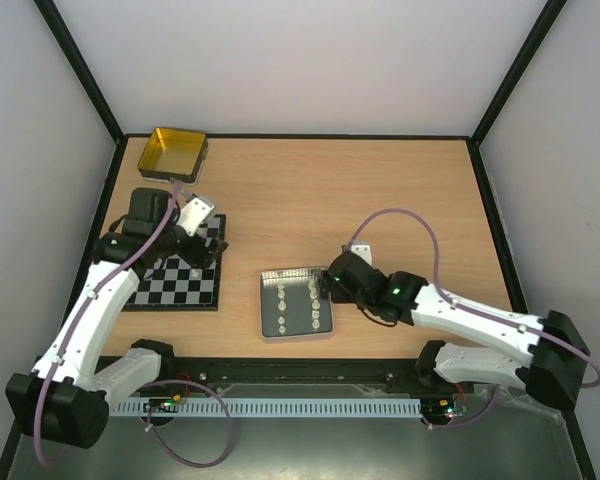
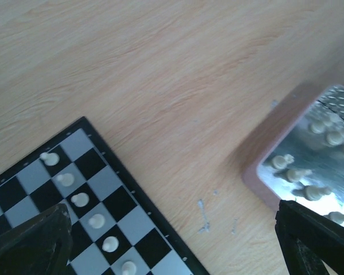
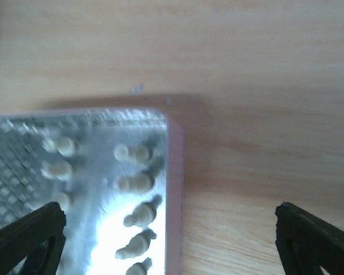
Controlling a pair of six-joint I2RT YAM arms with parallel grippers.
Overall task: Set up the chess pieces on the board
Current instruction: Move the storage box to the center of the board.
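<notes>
Pale walls and a black frame enclose a light wooden bench (image 1: 380, 200). At its left side the board (image 1: 180, 288) is laid flat, and a yellow tin (image 1: 176, 152) is set beyond it in the far left corner. A silver tray (image 1: 264, 302) is placed near the middle of the near edge, apart from the board.

In the left wrist view six white chess pieces (image 2: 80, 200) are seen standing in a row, one per square, parallel to the board's edge that faces the tray. More white pieces are gathered in the tray, and in the right wrist view several of them (image 3: 139, 213) are shown standing upright.

The left jaws are held wide apart above the board's right edge and the bare wood beside it, with nothing gripped between them. The right jaws are also spread wide, poised above the tray's right rim (image 3: 175, 172), and nothing is held there.
</notes>
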